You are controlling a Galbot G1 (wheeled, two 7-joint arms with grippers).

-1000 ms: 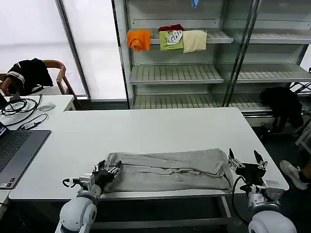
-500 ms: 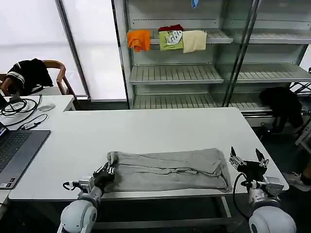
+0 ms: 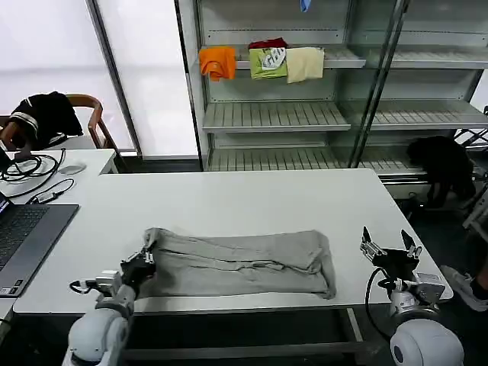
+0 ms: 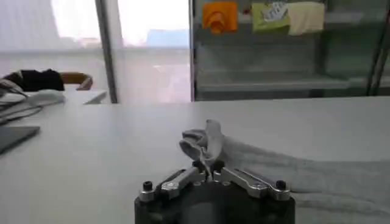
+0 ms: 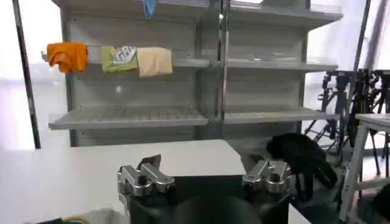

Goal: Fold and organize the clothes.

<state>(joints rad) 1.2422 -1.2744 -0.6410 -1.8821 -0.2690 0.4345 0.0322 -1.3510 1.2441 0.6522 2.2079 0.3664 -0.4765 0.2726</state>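
The clothes (image 3: 236, 263), a light grey T-shirt folded into a long band, lie along the front of the white table (image 3: 244, 202). My left gripper (image 3: 143, 261) is shut on the band's left end; in the left wrist view a bunched corner of the clothes (image 4: 210, 146) rises from between the closed fingers of my left gripper (image 4: 208, 172). My right gripper (image 3: 390, 250) stands open near the table's front right corner, to the right of the cloth and apart from it. In the right wrist view my right gripper (image 5: 205, 175) holds nothing.
A laptop (image 3: 23, 236), cables and a mouse (image 3: 72, 168) lie on the desk to the left. A chair with a black garment (image 3: 46, 114) stands behind it. Orange, green and cream folded garments (image 3: 263, 62) sit on the shelving behind the table.
My left gripper has pulled the grey band to the left along the table's front; its right end has drawn away from my right gripper, which stays open in place.
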